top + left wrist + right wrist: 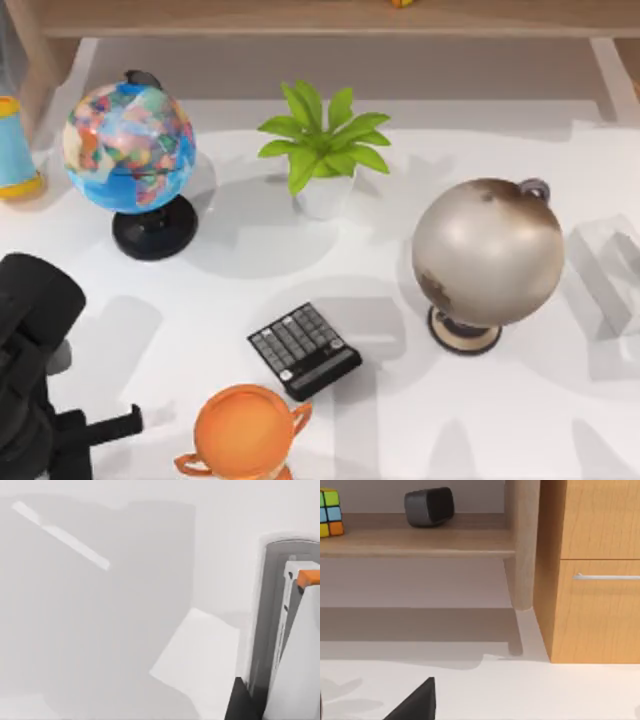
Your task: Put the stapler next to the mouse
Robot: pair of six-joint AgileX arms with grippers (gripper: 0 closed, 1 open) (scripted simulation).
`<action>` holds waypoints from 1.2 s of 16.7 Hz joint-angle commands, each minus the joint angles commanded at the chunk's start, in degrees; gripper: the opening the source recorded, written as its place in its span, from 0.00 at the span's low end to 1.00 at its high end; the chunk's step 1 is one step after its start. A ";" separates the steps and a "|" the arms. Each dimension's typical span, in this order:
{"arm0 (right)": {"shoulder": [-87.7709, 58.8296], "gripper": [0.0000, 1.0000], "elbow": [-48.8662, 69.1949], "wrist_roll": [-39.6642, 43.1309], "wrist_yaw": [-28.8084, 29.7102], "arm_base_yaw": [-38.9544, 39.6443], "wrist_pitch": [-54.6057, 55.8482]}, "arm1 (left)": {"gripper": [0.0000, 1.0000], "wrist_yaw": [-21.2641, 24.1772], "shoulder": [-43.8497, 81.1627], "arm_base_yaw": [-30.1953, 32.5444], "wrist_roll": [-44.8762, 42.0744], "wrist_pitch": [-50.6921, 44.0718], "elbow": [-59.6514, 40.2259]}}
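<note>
The black left arm [35, 360] is seen at the table's left edge, left of the black keyed calculator [304, 350]; its finger spacing cannot be told. In the left wrist view, a whitish, grey-striped stapler [280, 630] lies close below the camera.

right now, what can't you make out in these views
Stapler: left wrist view, cut off by the picture's edge and partly behind a white, orange-tipped part; full shape unclear.
Orange cup: top view, base cut off by the bottom edge.
Blue and yellow object: top view, cut by the left edge; cannot tell what it is.
Table under the left arm: top view, lower left, hidden by the arm.
</note>
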State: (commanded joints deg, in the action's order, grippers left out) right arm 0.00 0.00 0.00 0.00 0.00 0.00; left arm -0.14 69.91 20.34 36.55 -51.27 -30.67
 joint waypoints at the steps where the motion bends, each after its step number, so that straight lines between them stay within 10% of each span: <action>1: 0.00 1.00 0.00 0.00 0.00 0.00 0.00 | 0.00 0.01 -0.68 0.02 -0.02 -1.23 -0.71; 9: 0.00 1.00 0.00 0.00 0.00 0.00 0.00 | 0.00 1.13 0.87 -2.55 -2.69 -1.67 -4.64; 20: 0.00 1.00 0.00 0.00 0.00 0.00 0.00 | 0.00 4.39 31.67 -27.79 -32.19 -10.84 -46.20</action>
State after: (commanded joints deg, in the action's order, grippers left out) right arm 0.00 0.00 0.00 0.00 0.00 0.00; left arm 4.25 101.58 -7.45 4.36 -62.12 -76.87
